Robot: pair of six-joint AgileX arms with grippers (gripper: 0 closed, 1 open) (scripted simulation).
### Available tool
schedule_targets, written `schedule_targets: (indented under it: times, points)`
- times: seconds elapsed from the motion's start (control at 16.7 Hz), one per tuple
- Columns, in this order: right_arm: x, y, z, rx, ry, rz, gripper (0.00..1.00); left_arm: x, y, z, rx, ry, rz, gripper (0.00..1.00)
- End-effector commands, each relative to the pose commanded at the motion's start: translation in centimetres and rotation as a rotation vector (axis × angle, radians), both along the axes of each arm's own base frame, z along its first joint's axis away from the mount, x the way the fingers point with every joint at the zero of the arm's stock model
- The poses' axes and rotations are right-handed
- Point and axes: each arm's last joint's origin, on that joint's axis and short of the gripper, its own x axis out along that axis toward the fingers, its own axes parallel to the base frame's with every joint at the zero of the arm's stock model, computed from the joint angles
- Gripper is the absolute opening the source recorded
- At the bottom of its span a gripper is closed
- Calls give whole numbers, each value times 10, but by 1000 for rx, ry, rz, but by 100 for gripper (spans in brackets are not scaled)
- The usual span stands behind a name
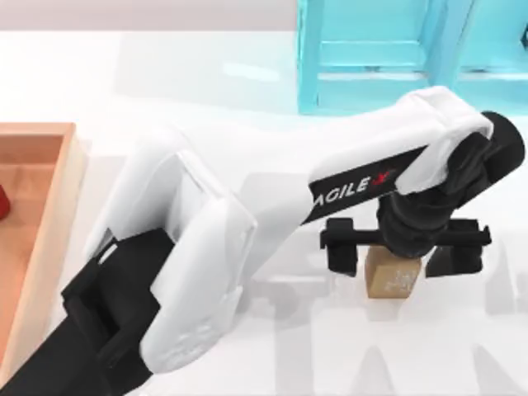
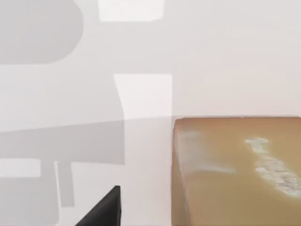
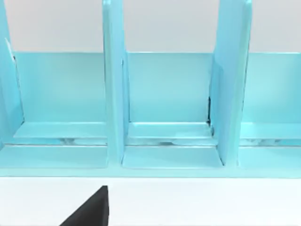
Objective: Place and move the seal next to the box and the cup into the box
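Observation:
The seal, a tan block with whitish markings, stands on the white table right of centre; its marked face looms close in the left wrist view. My left gripper hangs over it, open, with one dark finger on each side of the block and not touching it. At the table's left edge lies the box, a wooden tray with orange-brown walls. A dark red sliver of the cup shows inside it, cut off by the top view's edge. My right gripper is open, facing the turquoise shelf.
A turquoise shelf frame stands at the back right of the table, and its upright dividers show in the right wrist view. My left arm's white links stretch across the middle of the table from the near left.

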Motion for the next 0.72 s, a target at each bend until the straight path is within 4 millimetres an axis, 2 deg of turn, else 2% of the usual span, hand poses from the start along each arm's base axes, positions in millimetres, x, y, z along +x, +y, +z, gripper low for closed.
schedule_targets:
  times: [0.6, 0.72]
  points:
    - [0, 0, 0, 0, 0, 0, 100, 0, 0, 0, 0, 0, 0, 2]
    - [0, 0, 0, 0, 0, 0, 100, 0, 0, 0, 0, 0, 0, 0]
